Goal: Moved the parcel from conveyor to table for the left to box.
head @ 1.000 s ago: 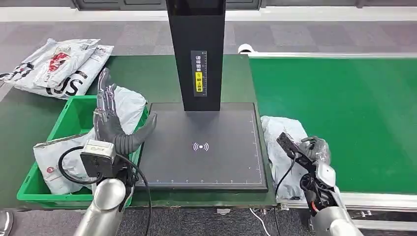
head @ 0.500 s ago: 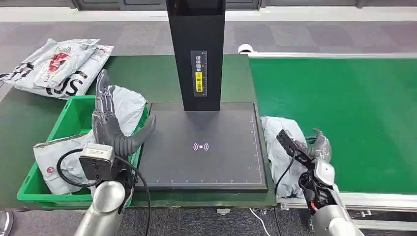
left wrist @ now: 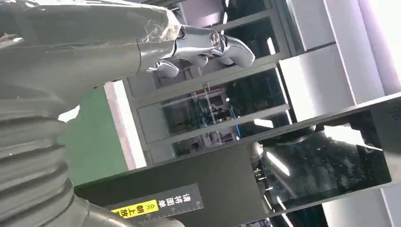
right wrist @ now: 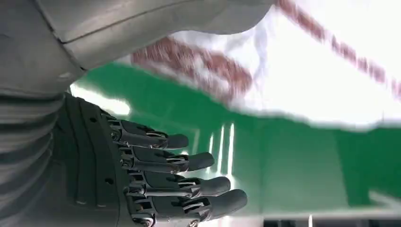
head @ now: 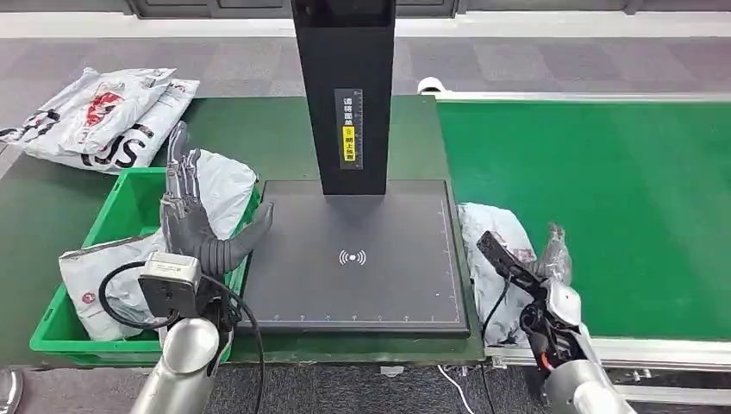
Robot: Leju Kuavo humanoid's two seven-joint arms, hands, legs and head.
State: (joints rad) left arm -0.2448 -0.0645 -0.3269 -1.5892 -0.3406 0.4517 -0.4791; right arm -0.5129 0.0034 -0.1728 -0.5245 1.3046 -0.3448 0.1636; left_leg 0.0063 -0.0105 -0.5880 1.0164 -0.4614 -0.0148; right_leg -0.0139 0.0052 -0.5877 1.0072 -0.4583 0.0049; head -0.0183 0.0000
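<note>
Hovering right hand (head: 552, 259) fingers spread, empty | beside parcel (head: 493, 250) | left hand (head: 191, 211) open

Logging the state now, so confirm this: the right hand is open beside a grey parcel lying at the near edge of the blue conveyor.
One thing is wrong: the conveyor is green, not blue, as the head view shows. The rest stands: the right hand is open beside the grey parcel at the conveyor's near edge.
</note>
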